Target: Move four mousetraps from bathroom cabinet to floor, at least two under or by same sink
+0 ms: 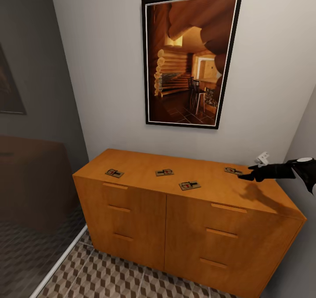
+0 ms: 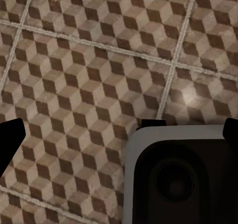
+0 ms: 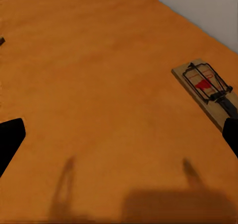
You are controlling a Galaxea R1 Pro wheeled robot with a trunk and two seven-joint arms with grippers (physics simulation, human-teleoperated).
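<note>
Since the mousetrap [image 3: 203, 92] at right of frame is thin, light and stiff, the open, empty right tool [image 3: 119, 135] should pinch its long edges.

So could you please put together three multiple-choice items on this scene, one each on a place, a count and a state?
1. The mousetraps lie:
A. on the cabinet top
B. on the floor
C. in a drawer

2. Mousetraps in the head view:
A. two
B. three
C. four

3. The right end effector is:
A. shut on a trap
B. open
C. shut, empty

Answers:
1 A, all rest on the cabinet top.
2 C, mousetraps.
3 B, right end effector fingers sit apart, beside the rightmost trap.
</note>
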